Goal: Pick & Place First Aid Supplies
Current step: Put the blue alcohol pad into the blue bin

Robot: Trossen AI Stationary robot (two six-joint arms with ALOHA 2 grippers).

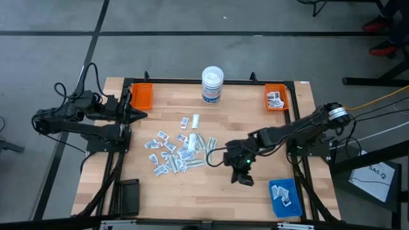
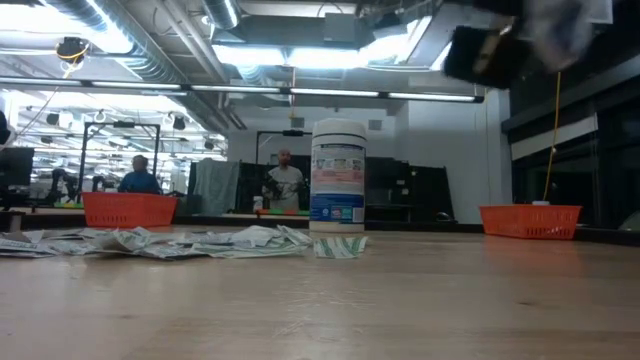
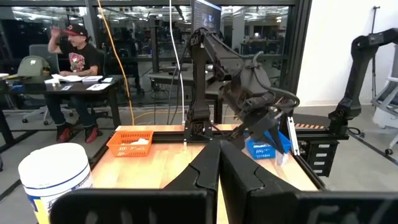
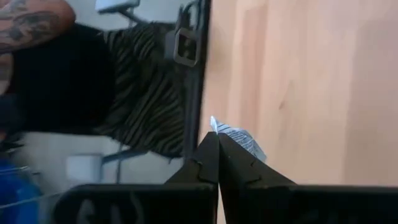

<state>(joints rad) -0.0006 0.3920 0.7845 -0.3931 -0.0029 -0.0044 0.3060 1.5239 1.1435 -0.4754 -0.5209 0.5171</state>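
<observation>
The right gripper (image 1: 243, 179), fingers pressed together, pinches a small white packet (image 4: 239, 138) with blue-grey print; the paper sticks out past the fingertips over bare wood in the right wrist view. In the high view this gripper sits lower right of centre, between the packet pile and the blue tray (image 1: 285, 197) in the lower-right corner, with open tabletop all around it. That tray already holds a few packets and lies just inside the table's (image 1: 255, 128) right rail.

The loose first aid supplies (image 1: 176, 152) spread across the middle of the frame, left of the right gripper: many small white packets and some pale greenish strips, none near an edge. In the low view they form a low heap at the left, reaching to the foot of the white tub (image 2: 338, 187).

That tub (image 1: 212, 84) with the blue label stands at the top centre, close to the far rail. 2 orange trays flank it: one (image 1: 141, 96) in the upper-left corner, one (image 1: 277, 98) in the upper-right corner with packets inside.

The left gripper (image 1: 138, 114) waits at the left edge, just below the upper-left orange tray, its fingers closed on nothing.

The lower left corner of the wood is bare apart from a dark block (image 1: 126, 197) at the rail. Beyond the table, a seated person (image 3: 73, 59) appears in the left wrist view.
</observation>
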